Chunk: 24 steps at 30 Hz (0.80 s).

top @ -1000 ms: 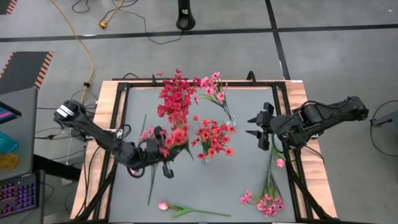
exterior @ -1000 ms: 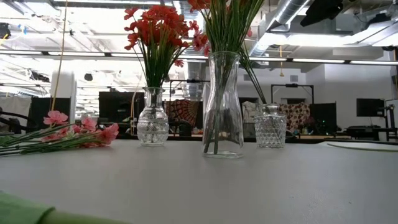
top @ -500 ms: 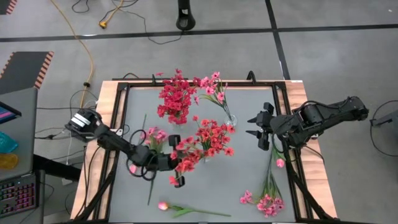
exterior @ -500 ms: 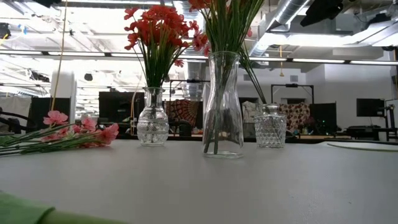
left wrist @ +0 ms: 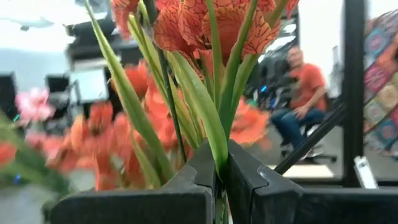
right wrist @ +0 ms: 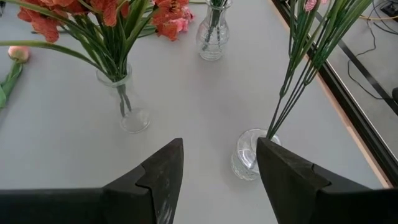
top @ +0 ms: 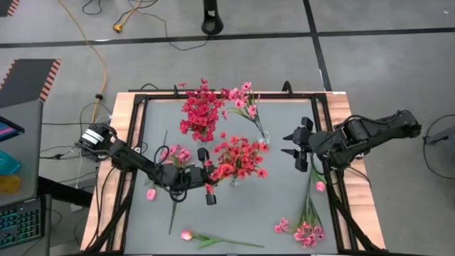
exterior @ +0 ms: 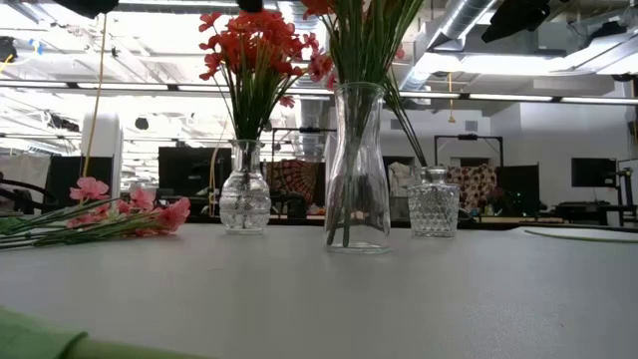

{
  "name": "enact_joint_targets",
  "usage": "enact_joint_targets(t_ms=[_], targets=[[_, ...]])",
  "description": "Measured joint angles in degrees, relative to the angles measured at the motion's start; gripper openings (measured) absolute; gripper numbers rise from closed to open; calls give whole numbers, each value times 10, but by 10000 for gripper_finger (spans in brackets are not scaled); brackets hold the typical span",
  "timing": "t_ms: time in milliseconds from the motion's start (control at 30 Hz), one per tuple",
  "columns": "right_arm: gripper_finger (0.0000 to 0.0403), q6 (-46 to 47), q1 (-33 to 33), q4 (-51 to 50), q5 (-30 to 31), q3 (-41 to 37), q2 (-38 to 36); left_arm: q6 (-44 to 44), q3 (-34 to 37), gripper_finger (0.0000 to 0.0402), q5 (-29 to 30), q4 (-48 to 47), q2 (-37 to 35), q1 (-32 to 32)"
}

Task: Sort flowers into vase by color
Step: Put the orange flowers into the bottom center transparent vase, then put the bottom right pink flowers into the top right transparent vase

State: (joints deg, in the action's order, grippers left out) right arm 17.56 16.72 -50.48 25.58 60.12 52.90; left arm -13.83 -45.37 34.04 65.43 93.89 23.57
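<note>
Flowers are what the left gripper [top: 207,193] has in hand: in the left wrist view its two dark fingers [left wrist: 199,180] press together on the green stems of a red spray [left wrist: 205,37], whose orange-red blossoms rise just above the jaws. From above, that gripper sits near the table's middle, beside the red bunch [top: 240,158] in the central vase, with the held spray's blossoms lying against that bunch.

A second ago the left arm was farther back toward its own side of the table with the spray over the grey surface; half a second ago it had swung closer; now the blossoms overlap the red bunch. That suggests the red spray is being brought to the vase of matching colour, though its stems do not appear to be in the neck yet, and the low view does not show them.

Farther out from the left gripper, a crimson bunch [top: 200,110] stands in a vase beyond it, a light pink spray [top: 244,97] in a small faceted vase [exterior: 434,202] beyond that. Loose pink flowers [top: 175,153] lie just beside the arm, and a pink tulip bud [top: 187,235] lies nearer the table's front edge. More pink sprays [top: 306,231] lie well apart, by the right side.

The right gripper [top: 295,151] waits at the right of the table, fingers spread apart and empty, unchanged over the last second.

No brand, label or legible writing shows in any view.
</note>
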Motion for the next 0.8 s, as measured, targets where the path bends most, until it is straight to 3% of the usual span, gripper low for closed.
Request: enact_joint_targets(t_ms=[167, 367, 800], targets=[[230, 0, 0, 0, 0, 0, 0, 32, 0, 0, 44, -41, 0, 0], [230, 0, 0, 0, 0, 0, 0, 40, 0, 8, 48, -52, 0, -1], [230, 0, 0, 0, 0, 0, 0, 60, 0, 166, 61, -61, -2, 0]])
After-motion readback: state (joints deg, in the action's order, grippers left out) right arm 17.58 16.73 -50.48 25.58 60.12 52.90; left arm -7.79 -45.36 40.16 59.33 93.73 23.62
